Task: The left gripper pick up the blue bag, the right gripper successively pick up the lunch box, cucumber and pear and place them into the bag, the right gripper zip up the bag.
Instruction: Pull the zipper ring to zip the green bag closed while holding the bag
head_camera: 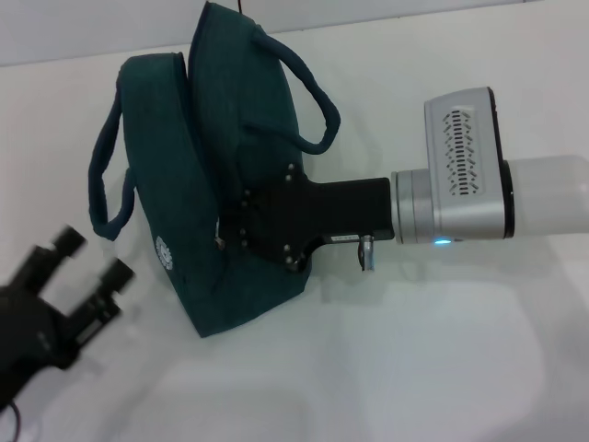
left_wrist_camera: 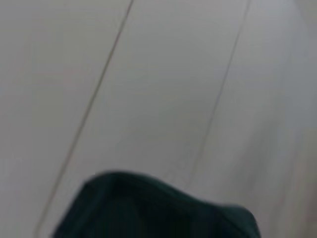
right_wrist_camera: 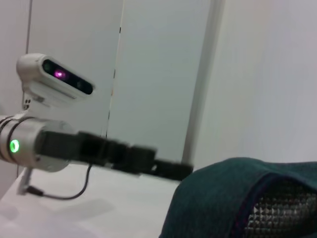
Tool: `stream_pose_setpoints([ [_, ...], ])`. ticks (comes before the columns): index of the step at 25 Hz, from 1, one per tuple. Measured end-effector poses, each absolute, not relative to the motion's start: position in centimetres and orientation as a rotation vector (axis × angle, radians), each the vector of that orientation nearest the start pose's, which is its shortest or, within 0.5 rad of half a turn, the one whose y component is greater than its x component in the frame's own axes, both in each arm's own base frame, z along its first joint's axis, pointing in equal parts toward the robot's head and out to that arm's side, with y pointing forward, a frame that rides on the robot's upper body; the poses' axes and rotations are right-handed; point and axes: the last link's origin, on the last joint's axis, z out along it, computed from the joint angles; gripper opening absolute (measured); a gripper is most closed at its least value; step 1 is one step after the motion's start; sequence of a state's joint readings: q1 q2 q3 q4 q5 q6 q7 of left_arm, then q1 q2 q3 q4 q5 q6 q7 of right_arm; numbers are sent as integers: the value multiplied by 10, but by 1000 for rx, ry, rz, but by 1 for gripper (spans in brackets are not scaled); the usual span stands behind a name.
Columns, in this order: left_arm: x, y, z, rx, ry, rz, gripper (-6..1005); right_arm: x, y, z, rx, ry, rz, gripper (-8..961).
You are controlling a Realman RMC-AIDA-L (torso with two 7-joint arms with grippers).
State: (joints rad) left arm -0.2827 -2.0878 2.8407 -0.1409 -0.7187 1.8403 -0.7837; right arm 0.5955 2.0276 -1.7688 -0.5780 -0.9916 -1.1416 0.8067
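The left gripper (head_camera: 92, 256), a black two-fingered claw, sits lowest and closest in the head view. Its fingers (head_camera: 66, 241) are spread wide and hold nothing. It is beside the bag's logo face but not touching it.

The blue bag (head_camera: 184, 166), large, dark teal fabric with two padded loop handles, rests on the white table (head_camera: 442, 350) with its handles flopped outward. No lunch box, cucumber or pear shows anywhere, so they are probably already inside. Silver quilted lining (right_wrist_camera: 277, 210) shows at the mouth in the right wrist view, so the bag is not fully closed.

The right gripper (head_camera: 241, 228), black on a silver and pale grey wrist, presses in against the bag's side. Whether it grips anything cannot be told.

The step in hand looks like the zipping. The next move calls for the right gripper to catch the zipper pull and draw it along the mouth, and the left gripper would need to steady the fabric first.
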Motion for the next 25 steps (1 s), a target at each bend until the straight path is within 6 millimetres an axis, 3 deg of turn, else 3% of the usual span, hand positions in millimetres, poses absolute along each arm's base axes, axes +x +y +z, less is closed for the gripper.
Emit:
stream_pose_setpoints([
  [8, -310, 206, -42, -2242, -725, -1231, 870, 175, 335, -88, -2756, -184, 786, 96],
  [14, -289, 221, -62, -2370, -702, -1237, 869, 181, 332, -88, -2751, -175, 780, 30],
  [25, -282, 226, -77, -2378, -619, -1173, 868, 182, 331, -85, -2715, -160, 820, 34],
])
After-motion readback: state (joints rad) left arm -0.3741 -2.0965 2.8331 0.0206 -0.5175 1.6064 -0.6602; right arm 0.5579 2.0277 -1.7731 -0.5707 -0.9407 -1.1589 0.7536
